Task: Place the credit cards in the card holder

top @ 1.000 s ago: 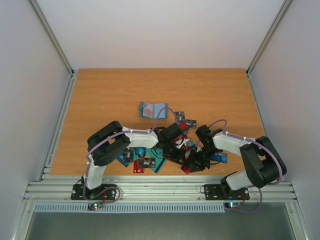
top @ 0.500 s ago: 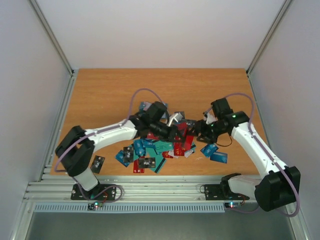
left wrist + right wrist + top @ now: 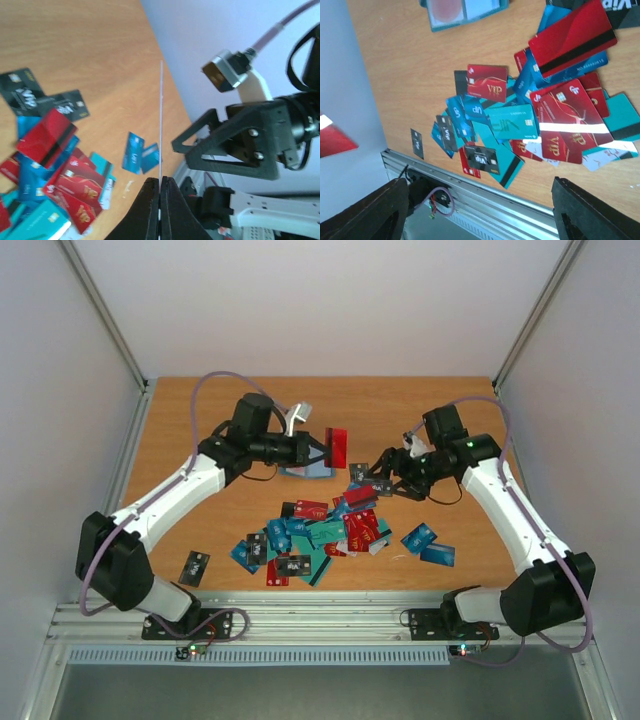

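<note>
The left hand (image 3: 324, 448) was clamped on one red card (image 3: 338, 448), held on edge close by the open card holder (image 3: 465, 9), toward the table's (image 3: 200, 410) far edge. The right hand (image 3: 384, 473) gaped wide, empty, over the credit cards (image 3: 330, 530) heaped nearer the near edge.

credit cards (image 3: 540, 115): heaped on table (image 3: 395, 75) | card holder (image 3: 464, 11): open, at top edge | gripper (image 3: 480, 212): spread wide, empty
</note>
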Available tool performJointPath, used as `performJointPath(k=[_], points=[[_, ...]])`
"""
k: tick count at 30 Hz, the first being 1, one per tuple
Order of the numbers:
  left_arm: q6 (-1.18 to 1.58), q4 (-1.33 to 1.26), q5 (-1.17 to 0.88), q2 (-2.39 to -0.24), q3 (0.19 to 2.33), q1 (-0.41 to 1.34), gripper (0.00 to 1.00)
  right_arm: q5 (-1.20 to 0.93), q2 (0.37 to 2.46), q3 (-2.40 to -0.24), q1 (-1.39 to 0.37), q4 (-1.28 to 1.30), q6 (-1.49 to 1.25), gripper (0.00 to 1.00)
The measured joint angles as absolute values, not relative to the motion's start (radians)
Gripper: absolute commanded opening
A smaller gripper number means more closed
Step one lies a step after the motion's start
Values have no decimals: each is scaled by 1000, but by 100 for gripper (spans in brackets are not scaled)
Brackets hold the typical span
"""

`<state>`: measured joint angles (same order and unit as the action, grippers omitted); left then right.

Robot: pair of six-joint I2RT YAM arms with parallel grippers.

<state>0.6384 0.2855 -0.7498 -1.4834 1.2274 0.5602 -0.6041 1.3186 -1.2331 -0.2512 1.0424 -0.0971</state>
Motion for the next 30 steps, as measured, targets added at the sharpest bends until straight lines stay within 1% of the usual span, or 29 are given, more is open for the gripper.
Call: performJointPath(k=[3, 8, 14, 22, 25, 30], points=[[600, 306, -720, -1486, 1232, 517, 0, -606, 1327, -1241, -251, 1005, -118, 87], [544, 345, -710, -1545, 1269, 443, 0, -607, 1340, -1257, -251, 927, -151, 88], [522, 334, -789, -1712, 1314, 329, 0, -601, 1413, -1277, -251, 774, -204, 89], [539, 271, -830, -1899, 1330, 267, 0, -552, 1532, -1276, -253, 566, -277, 86], [537, 270, -830, -1932, 1336, 266, 0, -547, 1611, -1281, -259, 511, -305, 84], [524, 267, -831, -1963, 1339, 260, 0, -571, 1787, -1356, -270, 468, -356, 79]])
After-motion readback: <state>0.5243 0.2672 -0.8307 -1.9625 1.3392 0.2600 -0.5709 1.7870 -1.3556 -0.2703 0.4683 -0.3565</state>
